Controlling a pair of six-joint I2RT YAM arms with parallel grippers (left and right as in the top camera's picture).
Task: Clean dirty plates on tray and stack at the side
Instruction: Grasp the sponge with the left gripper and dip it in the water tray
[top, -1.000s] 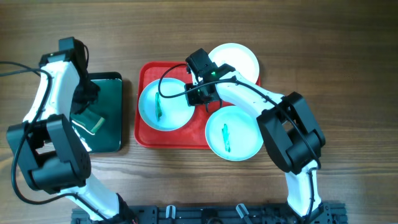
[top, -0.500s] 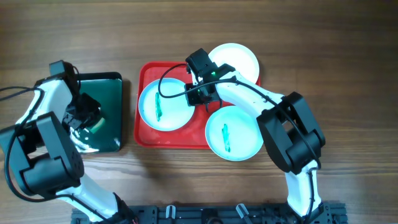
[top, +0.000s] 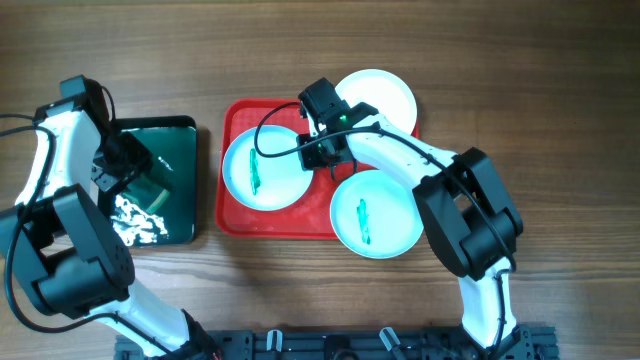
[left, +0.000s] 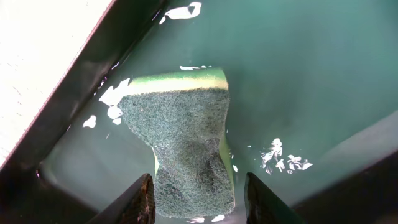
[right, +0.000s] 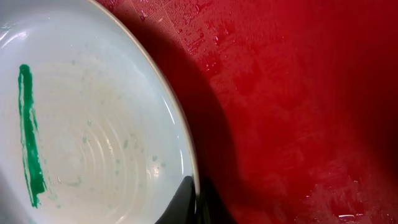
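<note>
Plate (top: 263, 168) white, green-streaked, on red tray (top: 235, 215)

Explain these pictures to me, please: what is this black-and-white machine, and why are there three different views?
The machine is two robot arms at a wooden table. The wide picture looks down from above. The two close-ups come from small cameras on each arm's wrist.

On the table lies a large red plastic tray. Three round white plates sit on it, and two of them hang over its edge. The left plate and the near plate each carry a green smear, while the far plate looks plain white. The right arm's jaws pinch the rim of the left plate.

Beside the red tray sits a smaller dark green tray holding water and foam. There the left arm's jaws straddle a green-and-yellow scouring sponge. I cannot tell whether they are squeezing it.
</note>
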